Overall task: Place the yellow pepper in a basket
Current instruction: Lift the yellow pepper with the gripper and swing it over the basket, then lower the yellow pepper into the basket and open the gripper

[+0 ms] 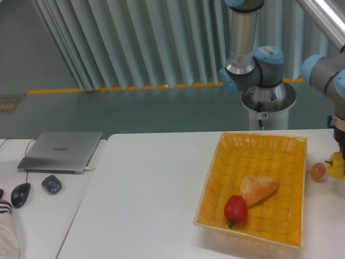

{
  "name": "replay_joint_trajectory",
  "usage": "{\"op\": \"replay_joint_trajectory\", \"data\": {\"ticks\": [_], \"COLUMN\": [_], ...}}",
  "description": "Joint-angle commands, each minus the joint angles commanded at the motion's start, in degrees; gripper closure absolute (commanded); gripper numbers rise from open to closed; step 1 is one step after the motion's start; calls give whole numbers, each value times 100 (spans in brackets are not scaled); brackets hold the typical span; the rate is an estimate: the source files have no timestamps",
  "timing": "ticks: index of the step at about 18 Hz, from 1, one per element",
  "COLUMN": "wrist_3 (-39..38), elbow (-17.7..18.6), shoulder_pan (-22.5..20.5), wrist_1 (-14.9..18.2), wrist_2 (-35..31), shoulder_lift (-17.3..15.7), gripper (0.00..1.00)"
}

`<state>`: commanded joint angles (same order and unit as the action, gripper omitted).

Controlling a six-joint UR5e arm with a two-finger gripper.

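Observation:
The yellow pepper [336,165] is at the far right edge of the view, held well above the white table, to the right of the basket. My gripper [340,147] holds it by its top, with its dark fingers meeting the pepper. The frame edge cuts off most of the gripper, so how the jaws stand does not show. The yellow-orange wicker basket [261,145] stands on the right half of the table. It holds a red pepper [235,210] and a tan piece of bread [259,189].
A small orange-brown ball [318,171] lies between the basket and the yellow pepper. A closed laptop [62,151], a mouse [20,193] and a small dark object [52,184] lie on the table at the left. The robot's base [267,97] stands behind the table.

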<state>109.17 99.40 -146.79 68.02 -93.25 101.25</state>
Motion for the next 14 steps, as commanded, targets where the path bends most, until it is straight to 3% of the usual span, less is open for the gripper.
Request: {"op": "replay_joint_trajectory", "data": {"ticks": [7,10,14], "wrist_3": [-624,-836,-872], "elbow": [149,421,720], "shoulder_pan": [483,642,669], "wrist_1": [509,537,528], "wrist_2": [26,26,26], "shoulder_lift": [-658,-1097,-1441], "gripper": [61,60,58]}}
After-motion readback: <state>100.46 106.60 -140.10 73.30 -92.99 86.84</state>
